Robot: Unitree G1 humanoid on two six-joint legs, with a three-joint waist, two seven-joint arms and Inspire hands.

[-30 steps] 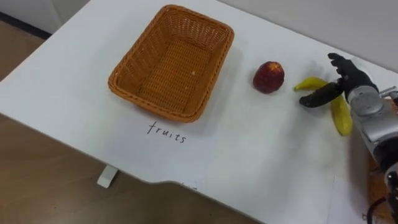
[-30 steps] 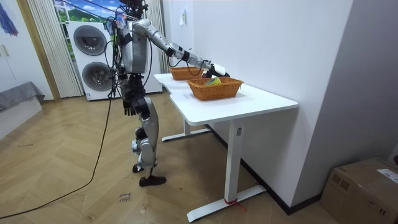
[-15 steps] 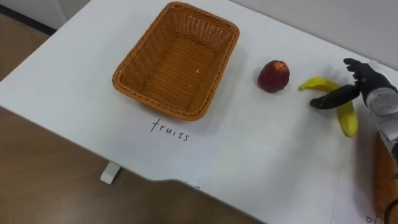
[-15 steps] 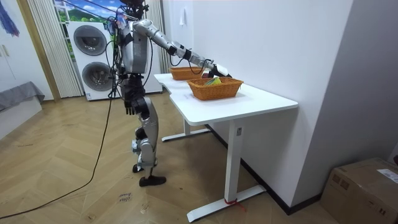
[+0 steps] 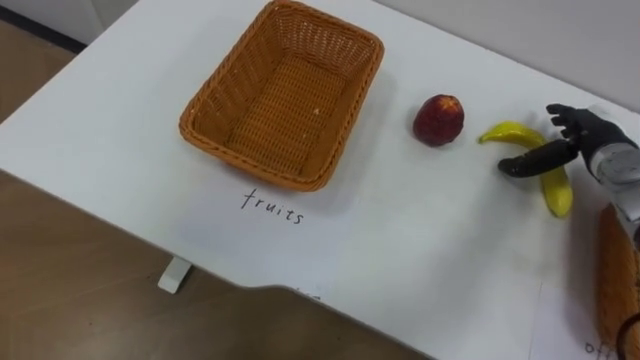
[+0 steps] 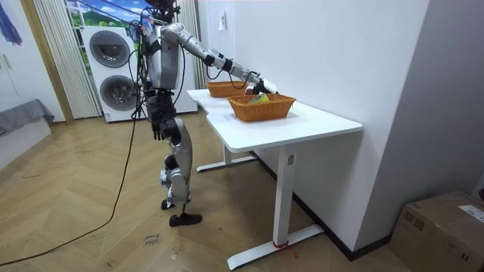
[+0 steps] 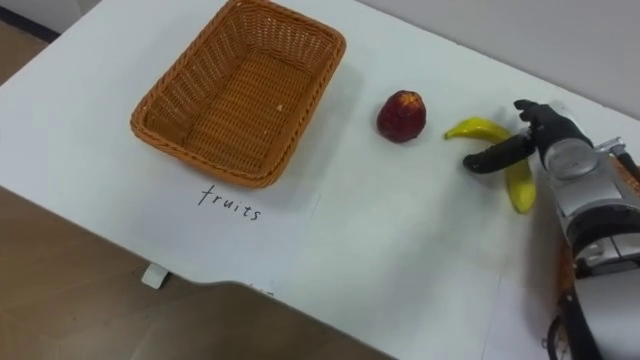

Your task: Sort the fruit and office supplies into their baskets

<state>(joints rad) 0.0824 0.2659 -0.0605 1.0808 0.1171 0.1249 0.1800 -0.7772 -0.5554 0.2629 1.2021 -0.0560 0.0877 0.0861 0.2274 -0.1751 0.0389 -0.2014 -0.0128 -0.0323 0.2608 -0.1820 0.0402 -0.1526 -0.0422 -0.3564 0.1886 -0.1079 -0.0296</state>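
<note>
I've got the robot standing at the white table (image 5: pixel 420 250), a smooth, hard slab with rounded corners, and I judge we're at the start of the fruit pick. The fruit basket (image 5: pixel 225 75) is a rectangular tray of tight orange-brown wicker with sloping walls, empty, with a handwritten label (image 5: pixel 270 207) on the tabletop just below it. A second wicker basket (image 6: pixel 261 109) sits at the robot's right, with things in it I can't make out. The banana (image 5: pixel 552 188) lies well to the right of the fruit basket, curved, yellow and smooth-skinned. The right hand (image 5: pixel 578 130) is over its middle with the fingers spread and released and the dark thumb laid across it, nothing grasped. The red fruit (image 5: pixel 438 120), round, glossy and a little mottled, sits between banana and basket, apart from both. Next I'd close around the banana's bend, lift clear of the red fruit, and carry left over the wicker rim. The left hand (image 6: pixel 156 127) hangs by the hip; I can't tell its fingers.
</note>
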